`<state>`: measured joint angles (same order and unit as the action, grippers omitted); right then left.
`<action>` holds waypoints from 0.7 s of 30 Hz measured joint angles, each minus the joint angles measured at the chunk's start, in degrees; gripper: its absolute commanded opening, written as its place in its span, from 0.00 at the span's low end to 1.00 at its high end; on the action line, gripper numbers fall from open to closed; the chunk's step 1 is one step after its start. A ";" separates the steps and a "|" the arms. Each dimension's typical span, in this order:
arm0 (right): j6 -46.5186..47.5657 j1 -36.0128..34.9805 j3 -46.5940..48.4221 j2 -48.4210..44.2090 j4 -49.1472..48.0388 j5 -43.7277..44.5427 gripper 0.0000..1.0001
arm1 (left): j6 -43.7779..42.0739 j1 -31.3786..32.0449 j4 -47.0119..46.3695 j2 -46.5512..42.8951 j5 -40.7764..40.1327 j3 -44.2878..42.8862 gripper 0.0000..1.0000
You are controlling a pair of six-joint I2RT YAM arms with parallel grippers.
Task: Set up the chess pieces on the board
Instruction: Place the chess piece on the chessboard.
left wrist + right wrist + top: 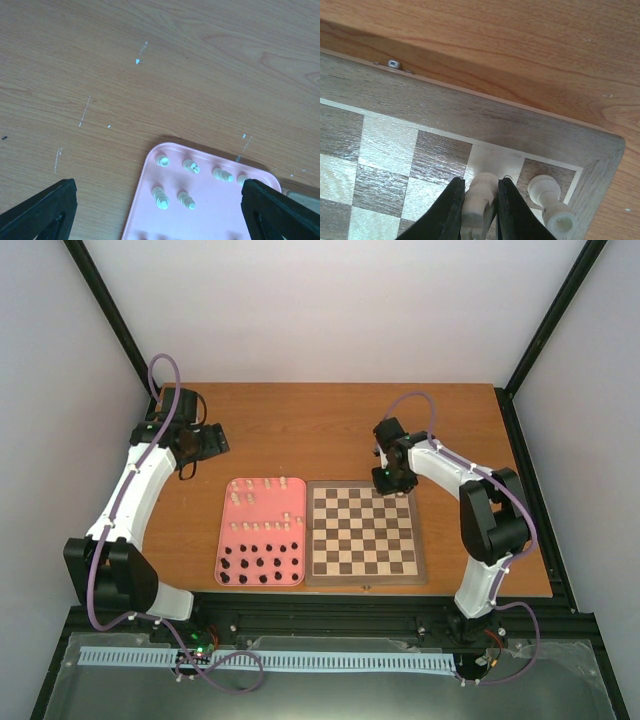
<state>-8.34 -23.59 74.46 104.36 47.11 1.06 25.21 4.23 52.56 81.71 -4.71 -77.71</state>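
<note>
**A:** At the far right corner of the board (365, 581), how is the right arm posed?

**B:** Elbow bent, wrist angled down. The right gripper (481, 186) is clenched on a cream chess piece (480, 197) at the light square beside the corner piece (546, 193).

**A:** And the left arm?

**B:** It reaches past the far left corner of the pink tray (226, 532). The left gripper (211, 439) is spread wide and holds nothing. Other chess pieces (262, 496) stand on the tray.

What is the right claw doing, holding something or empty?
Holding. The right gripper is shut on a cream piece, with black fingers pressed against both its sides, near the board corner.
</note>
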 measured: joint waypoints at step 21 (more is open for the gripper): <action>0.24 0.15 -0.26 1.05 -0.57 0.85 0.17 | 0.00 -0.02 -0.04 0.00 0.00 0.63 0.92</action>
<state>-8.10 -23.44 74.19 105.41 46.54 1.91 25.21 4.21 52.51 81.71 -4.71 -77.08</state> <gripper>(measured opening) 0.166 0.918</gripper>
